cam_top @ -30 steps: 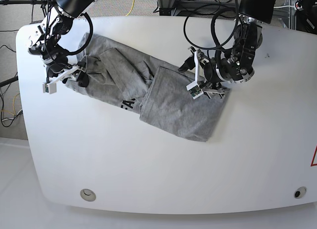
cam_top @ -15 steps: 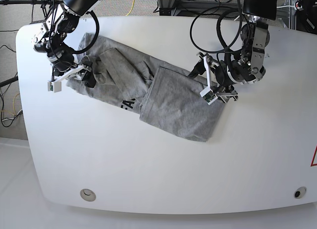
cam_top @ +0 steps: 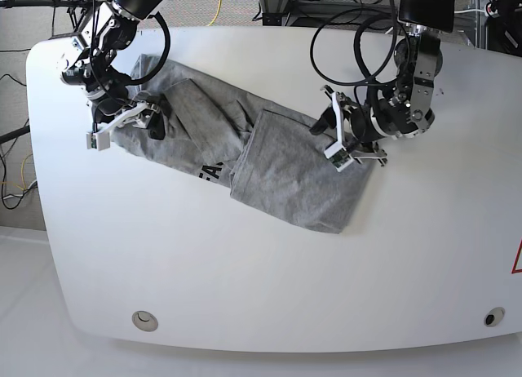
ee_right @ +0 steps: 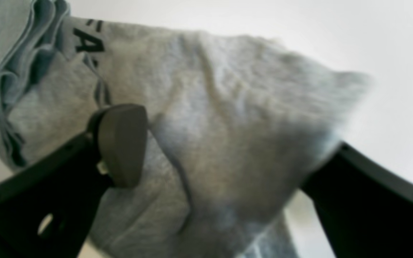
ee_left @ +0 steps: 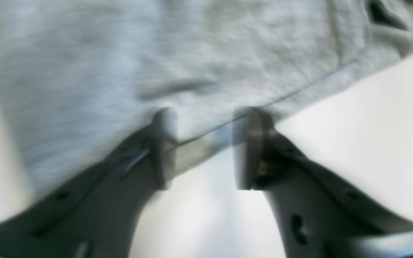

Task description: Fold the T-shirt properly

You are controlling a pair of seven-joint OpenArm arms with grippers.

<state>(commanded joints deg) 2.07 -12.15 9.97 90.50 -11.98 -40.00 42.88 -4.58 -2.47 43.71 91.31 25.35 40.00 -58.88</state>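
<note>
While the T-shirt [cam_top: 261, 161] lay part-folded, slantwise across the white desk [cam_top: 245, 295], the left claw [ee_left: 201, 150] stood spread astride its hem. The right claw [ee_right: 221, 150], also spread, apparently straddled the bunched far end. Final squaring remained.

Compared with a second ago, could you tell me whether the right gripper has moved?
Yes. In the base view the right gripper has shifted inward from the table's left edge, further over the T-shirt.
</note>
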